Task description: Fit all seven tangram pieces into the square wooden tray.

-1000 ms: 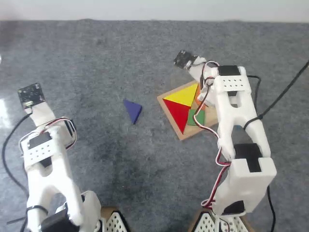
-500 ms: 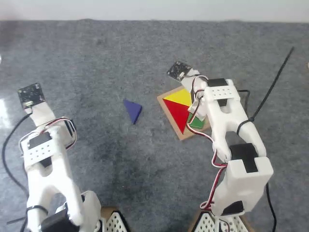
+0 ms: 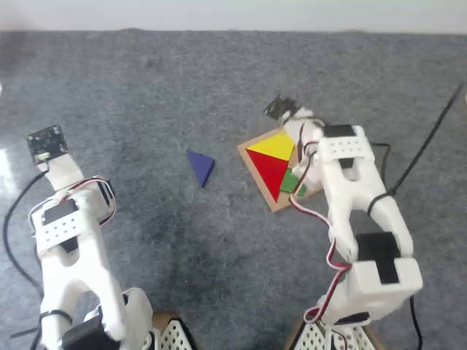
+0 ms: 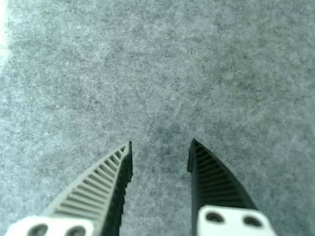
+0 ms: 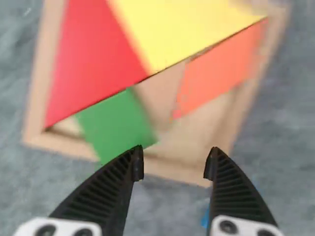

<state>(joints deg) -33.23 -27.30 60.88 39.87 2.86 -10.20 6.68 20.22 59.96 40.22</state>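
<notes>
Where the two arms rise from their bases at the near side of the table, the left arm stands folded back on its own side. Its left gripper is parted and empty, with nothing but grey carpet beneath it. The right arm stretches forward and leans over the near right part of the wooden tray. The right gripper points down at the tray's near rim, fingers spread and holding nothing. One fingertip hangs just over the end of the green piece.

Inside the tray, beyond the green piece, lie the red triangle and the yellow triangle, edge to edge. The orange piece lies along the yellow one's other side. A patch of bare wood shows between green and orange.

The blue triangle lies flat on the carpet outside the tray, well apart from both grippers, roughly between the arms. Open carpet surrounds it on all sides and runs on to a pale strip at the far edge.
</notes>
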